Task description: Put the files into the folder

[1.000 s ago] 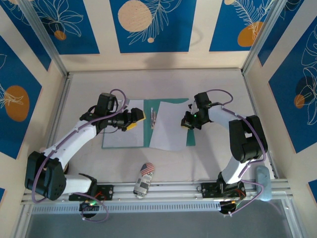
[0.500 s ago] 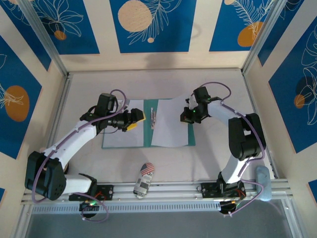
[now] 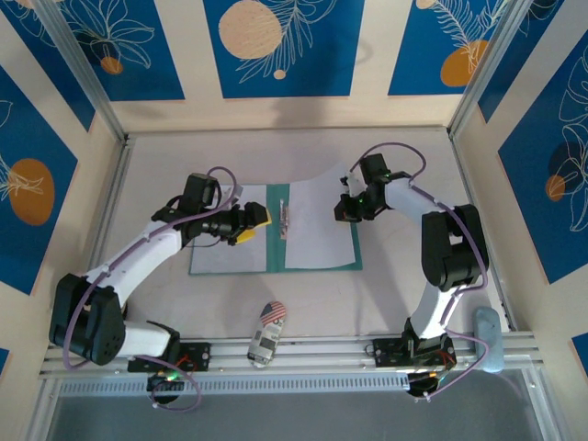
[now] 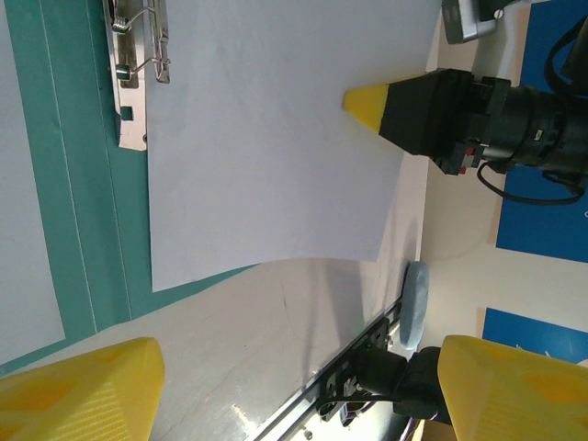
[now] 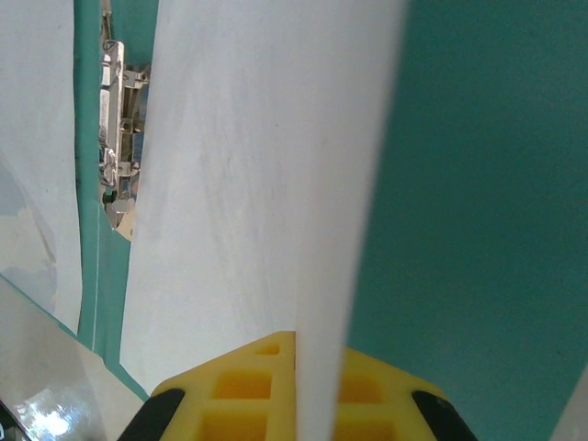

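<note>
Top external: files (image 3: 317,230), maybe flag-patterned toy (image 3: 273,313)

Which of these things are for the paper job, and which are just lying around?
For the job: the green folder, the left sheet lying on it, the right sheet pinched by the right hand.
Just lying about: the toy car, the flag-patterned oval, the grey-blue thing.
</note>
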{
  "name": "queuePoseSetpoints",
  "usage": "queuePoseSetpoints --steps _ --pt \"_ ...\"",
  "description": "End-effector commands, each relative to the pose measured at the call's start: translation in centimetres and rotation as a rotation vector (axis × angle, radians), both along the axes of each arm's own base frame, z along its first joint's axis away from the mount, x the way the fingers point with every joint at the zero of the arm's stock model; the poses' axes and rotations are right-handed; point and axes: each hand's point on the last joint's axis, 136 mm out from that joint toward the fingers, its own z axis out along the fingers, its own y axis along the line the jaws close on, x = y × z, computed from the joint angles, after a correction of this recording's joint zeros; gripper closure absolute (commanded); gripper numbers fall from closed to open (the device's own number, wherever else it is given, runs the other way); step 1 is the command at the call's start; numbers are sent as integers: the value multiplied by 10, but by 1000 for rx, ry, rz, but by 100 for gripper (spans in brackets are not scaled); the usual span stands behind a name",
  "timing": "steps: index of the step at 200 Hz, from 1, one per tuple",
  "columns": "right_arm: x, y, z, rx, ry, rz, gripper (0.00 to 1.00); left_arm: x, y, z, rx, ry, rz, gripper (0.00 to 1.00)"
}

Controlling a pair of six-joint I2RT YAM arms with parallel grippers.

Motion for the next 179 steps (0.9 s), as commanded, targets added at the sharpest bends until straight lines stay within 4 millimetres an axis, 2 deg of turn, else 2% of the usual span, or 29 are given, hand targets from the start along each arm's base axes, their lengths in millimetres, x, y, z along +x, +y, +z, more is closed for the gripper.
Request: queuePoseSetpoints --steps 1,179 --pt "-5 3 -1 24 20 77 100 5 -1 6 -18 -9 -13 22" --pt "8 4 -5 59 38 72 100 6 -2 -5 -7 7 -11 22"
